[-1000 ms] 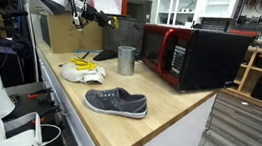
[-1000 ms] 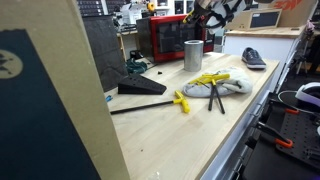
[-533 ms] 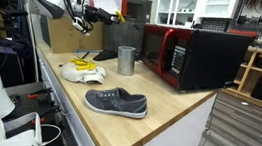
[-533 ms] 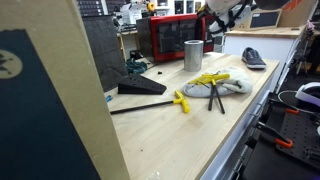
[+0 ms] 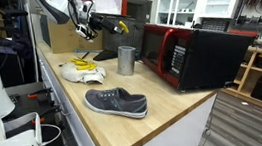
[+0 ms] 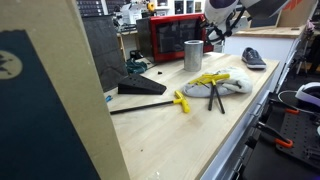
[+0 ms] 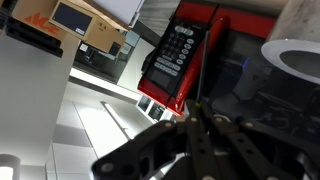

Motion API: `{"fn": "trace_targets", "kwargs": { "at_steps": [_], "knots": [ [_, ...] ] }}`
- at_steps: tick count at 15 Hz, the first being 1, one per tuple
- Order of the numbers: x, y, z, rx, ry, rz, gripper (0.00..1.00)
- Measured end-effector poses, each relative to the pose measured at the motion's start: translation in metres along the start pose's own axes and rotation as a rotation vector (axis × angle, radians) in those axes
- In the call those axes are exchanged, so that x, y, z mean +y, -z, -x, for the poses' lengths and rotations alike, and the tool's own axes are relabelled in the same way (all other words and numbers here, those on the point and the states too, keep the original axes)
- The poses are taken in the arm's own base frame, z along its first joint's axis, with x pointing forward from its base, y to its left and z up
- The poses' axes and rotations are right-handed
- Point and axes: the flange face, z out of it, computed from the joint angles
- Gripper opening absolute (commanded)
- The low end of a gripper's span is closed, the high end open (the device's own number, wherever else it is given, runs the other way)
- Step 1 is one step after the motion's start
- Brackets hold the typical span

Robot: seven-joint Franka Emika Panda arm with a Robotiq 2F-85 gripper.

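My gripper (image 5: 94, 25) hangs above the wooden bench, left of and above the metal cup (image 5: 126, 60). It is shut on a thin dark rod-like tool (image 5: 113, 27) with a yellow patch, which juts out toward the red microwave (image 5: 172, 52). In the wrist view the jaws (image 7: 200, 112) are pressed together on the rod (image 7: 207, 65), with the microwave keypad (image 7: 172, 55) behind and the cup's rim (image 7: 296, 55) at the right. In an exterior view the gripper (image 6: 214, 28) hovers well above the bench.
A grey shoe (image 5: 117, 103) lies near the bench's front end. A white cloth (image 5: 78, 71) carries yellow and black tools. A black wedge and a long rod (image 6: 140, 90) lie on the bench. A cardboard box (image 5: 64, 33) stands behind the arm.
The arm has come down and moved toward the cup with the rod still in its jaws. Nothing on the bench has moved.
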Motion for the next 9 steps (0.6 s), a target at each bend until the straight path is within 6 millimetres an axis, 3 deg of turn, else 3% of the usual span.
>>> {"fn": "trace_targets", "kwargs": {
  "at_steps": [9],
  "knots": [
    [-0.059,-0.03,-0.037,-0.026,-0.038,-0.003,0.01]
  ]
}}
